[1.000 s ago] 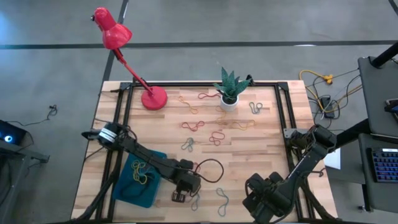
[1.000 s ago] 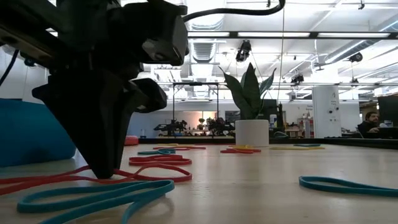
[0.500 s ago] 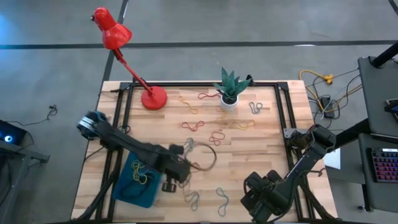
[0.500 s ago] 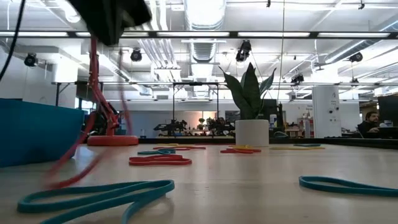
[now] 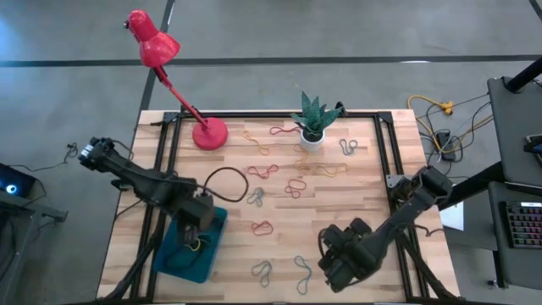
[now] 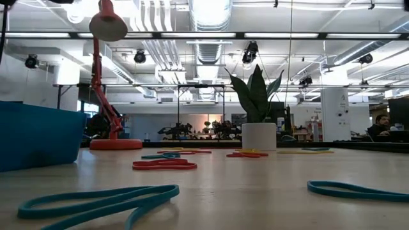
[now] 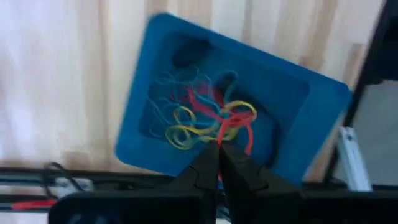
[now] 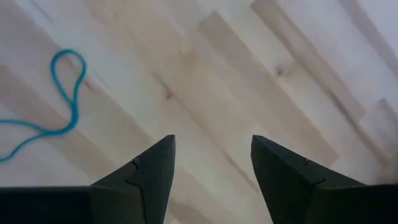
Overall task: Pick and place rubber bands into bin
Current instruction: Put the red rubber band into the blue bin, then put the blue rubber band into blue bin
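The teal-blue bin (image 5: 172, 261) sits at the table's near left and holds a tangle of yellow, red and blue rubber bands (image 7: 186, 121). My left gripper (image 7: 219, 145) hangs high above the bin, pointing down, shut on a red rubber band (image 7: 246, 135); it also shows in the high view (image 5: 200, 219). My right gripper (image 8: 211, 146) stands open over bare wood near the table's front edge (image 5: 333, 264), beside a teal band (image 8: 65, 93). More bands lie loose on the table (image 5: 262, 227). My left gripper pinches the red band at its fingertips (image 7: 219, 134), coming from above and pointing down. The band hangs slack below the fingers, lifted clear of the table, over the bin's pile. Whether its lower end touches the pile cannot be told.
A red lamp (image 5: 209, 133) and a white plant pot (image 5: 312, 141) stand at the far side, with several bands around them. Grey-blue bands (image 5: 261, 271) lie near the front edge. A black cable loop (image 5: 224, 180) arcs off the left arm. In the low view, teal bands (image 6: 96, 201) lie close.
My left gripper, shut, has risen from the table near the front edge and swung toward the table's left until it is above the bin. It has taken the red band along, lifted clear of the wood. My right gripper has shifted a little toward the left.
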You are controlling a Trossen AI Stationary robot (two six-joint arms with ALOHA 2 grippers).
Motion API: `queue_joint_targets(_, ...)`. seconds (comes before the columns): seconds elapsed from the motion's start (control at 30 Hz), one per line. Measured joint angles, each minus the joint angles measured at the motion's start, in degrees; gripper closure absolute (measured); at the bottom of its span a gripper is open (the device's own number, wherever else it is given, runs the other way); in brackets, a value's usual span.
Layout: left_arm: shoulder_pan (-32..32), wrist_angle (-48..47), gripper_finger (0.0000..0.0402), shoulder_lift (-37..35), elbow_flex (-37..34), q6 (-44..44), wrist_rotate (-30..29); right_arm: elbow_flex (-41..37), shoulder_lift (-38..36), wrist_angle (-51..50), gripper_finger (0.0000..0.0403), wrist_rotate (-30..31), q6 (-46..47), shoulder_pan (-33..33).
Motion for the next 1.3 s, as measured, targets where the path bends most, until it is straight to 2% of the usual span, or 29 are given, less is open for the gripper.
queue_joint_targets(0.3, -1.8, 2.2, 0.0401, 1.3, -7.9, -2.0, -0.2, -0.4, 0.0, 0.5, 0.0204, 1.3, -9.3, -5.1)
queue_joint_targets(0.4, -2.1, 4.5, 0.039, 2.1, -10.9, -2.0, -0.2, -0.5, 0.0, 2.0, 0.0204, 0.5, -12.8, -6.2)
queue_joint_targets(0.57, -2.4, 7.7, 0.0327, 2.2, -13.5, -2.0, 2.1, -1.0, 0.0, 7.4, 0.0204, -2.3, -20.6, -7.0)
queue_joint_targets(0.77, -2.4, 8.0, 0.0241, 2.2, -11.8, -1.8, 2.7, -2.7, 0.0, 12.9, 0.0204, -4.8, -25.5, -7.0)
queue_joint_targets(0.87, -2.4, 11.8, 0.0216, 2.1, -9.1, 2.4, 2.8, -3.3, 0.0, 13.8, 0.0204, -5.6, -27.4, -6.4)
queue_joint_targets(1.07, -2.0, 28.8, 0.0208, 2.6, -7.9, 17.4, 0.4, -3.4, 0.0, 14.0, 0.0204, -5.7, -27.8, -4.6)
queue_joint_targets(1.17, -0.5, 36.6, 0.0208, 5.3, -8.0, 24.6, -0.6, -3.4, 0.0, 14.1, 0.0204, -5.7, -26.2, -3.8)
queue_joint_targets(1.3, 1.7, 44.5, 0.0208, 10.8, -8.0, 29.4, -0.6, -3.4, 0.0, 14.1, 0.0204, -5.7, -21.7, -2.4)
